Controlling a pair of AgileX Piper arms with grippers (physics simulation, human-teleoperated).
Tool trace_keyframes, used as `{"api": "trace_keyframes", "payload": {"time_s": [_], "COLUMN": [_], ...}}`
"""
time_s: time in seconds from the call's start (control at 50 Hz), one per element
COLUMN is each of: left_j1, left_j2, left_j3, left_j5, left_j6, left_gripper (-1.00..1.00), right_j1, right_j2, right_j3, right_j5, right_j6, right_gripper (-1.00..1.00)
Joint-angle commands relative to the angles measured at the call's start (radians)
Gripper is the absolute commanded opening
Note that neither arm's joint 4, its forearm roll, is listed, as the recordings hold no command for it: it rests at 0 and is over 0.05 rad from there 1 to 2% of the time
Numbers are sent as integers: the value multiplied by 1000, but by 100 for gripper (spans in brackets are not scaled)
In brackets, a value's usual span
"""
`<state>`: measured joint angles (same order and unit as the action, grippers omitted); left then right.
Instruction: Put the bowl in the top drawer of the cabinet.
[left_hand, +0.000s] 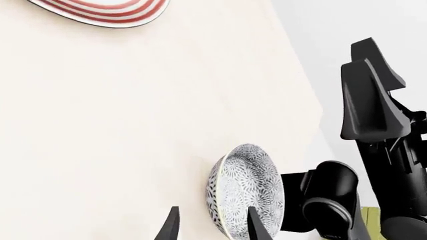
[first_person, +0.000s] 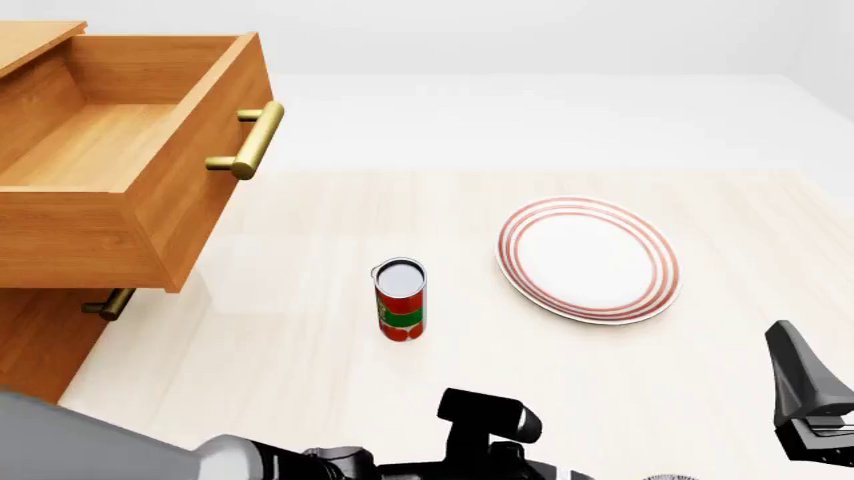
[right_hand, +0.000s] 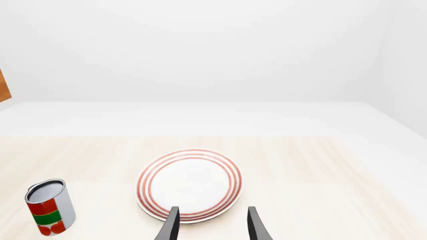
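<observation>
The bowl, white with a dense blue-grey flower pattern, shows clearly only in the left wrist view, where it sits on the pale wooden table near the table's edge, just beyond the left gripper. That gripper's two dark fingers stand apart with nothing between them, one tip overlapping the bowl's rim in the picture, though I cannot tell if it touches. Past the bowl in the same view stands the black bulk of the right arm, and a slice of the red-ringed plate lies well away across the table. In the front view the cabinet stands at the left with its top drawer pulled wide out, the inside bare wood and the brass bar handle on its front; a smaller brass handle shows on the drawer below. The left arm lies low across the near edge, reaching toward the right, and a part of the right arm rises at the right edge. A can stands upright in the middle of the table, its label red with a green band and no writing I can read, and the plate lies to its right, apart from it. In the right wrist view the right gripper hangs short of the plate, fingers spread and empty, with the can off to one side.
</observation>
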<state>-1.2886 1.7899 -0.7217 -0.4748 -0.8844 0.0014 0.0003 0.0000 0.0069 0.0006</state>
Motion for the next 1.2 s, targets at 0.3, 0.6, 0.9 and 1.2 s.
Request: {"api": "trace_keyframes", "payload": {"time_s": [0.3,0.6,0.9,1.2], "left_j1": [-15,-30,-41,-45], "left_j2": [81,119,156,178], "left_j3": [-56,-75,-92,-110], "left_j5": [-1,-5,-17,-11], "left_j6": [-11,-26,-40,-39], "left_gripper": [100,100,100,100], "right_j1": [0,0,0,0], "right_j2": [0,0,0,0], "right_j3": [0,0,0,0], "right_j5": [0,0,0,0], "right_j6": [0,0,0,0], "right_gripper": [100,100,100,100]}}
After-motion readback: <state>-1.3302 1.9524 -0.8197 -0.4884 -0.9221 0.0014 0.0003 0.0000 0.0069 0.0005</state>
